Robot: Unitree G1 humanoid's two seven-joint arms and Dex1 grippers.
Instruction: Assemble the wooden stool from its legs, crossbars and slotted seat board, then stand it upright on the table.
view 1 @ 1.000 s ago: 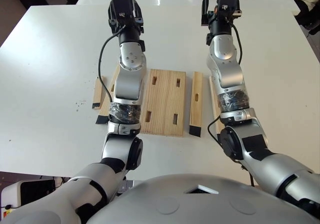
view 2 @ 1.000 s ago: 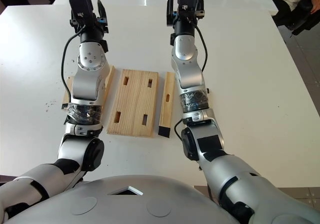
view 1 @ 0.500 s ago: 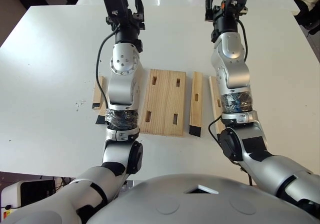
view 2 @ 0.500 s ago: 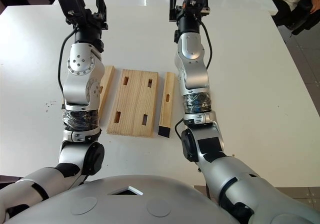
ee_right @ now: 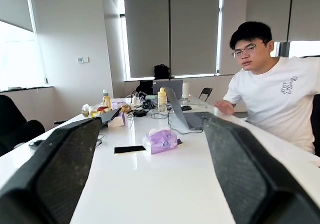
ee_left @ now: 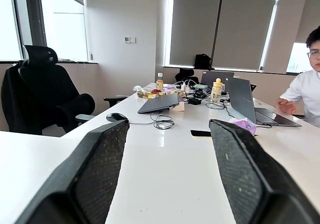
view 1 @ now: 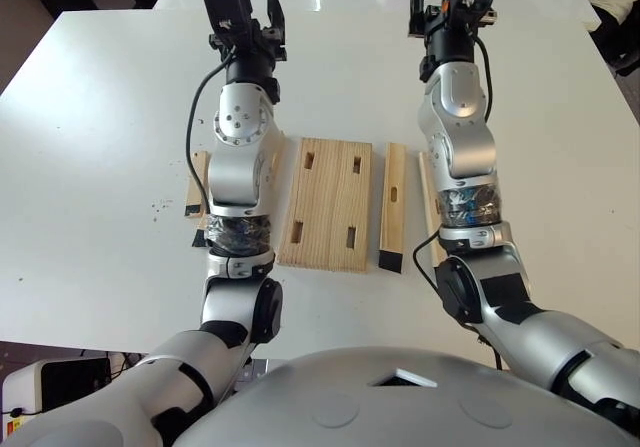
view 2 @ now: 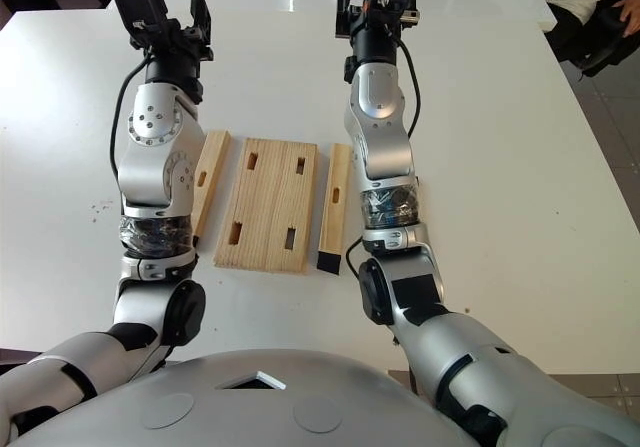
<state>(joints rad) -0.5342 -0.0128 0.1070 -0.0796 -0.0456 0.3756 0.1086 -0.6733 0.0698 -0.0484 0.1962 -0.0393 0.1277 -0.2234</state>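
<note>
White surface (view 1: pixel 100 117) with the stool parts lying flat and unassembled. Slotted seat board (view 1: pixel 325 204) sits in the middle, between the two forearms. Just right of it is a slotted leg (view 1: pixel 392 207) with a dark end, and a second stick (view 1: pixel 430 195) is mostly hidden under the right arm. Left of the board is another slotted leg (view 2: pixel 208 179), with more sticks (view 1: pixel 197 185) beside it. The left arm covers them, so probably two, but the count is unclear. Both arms stretch to the far side, well past the parts. Left gripper (ee_left: pixel 168 126) is spread wide and empty. Right gripper (ee_right: pixel 152 121) is the same, with nothing between its fingers. A tissue pack (ee_right: pixel 160 140) lies on the next table.
</note>
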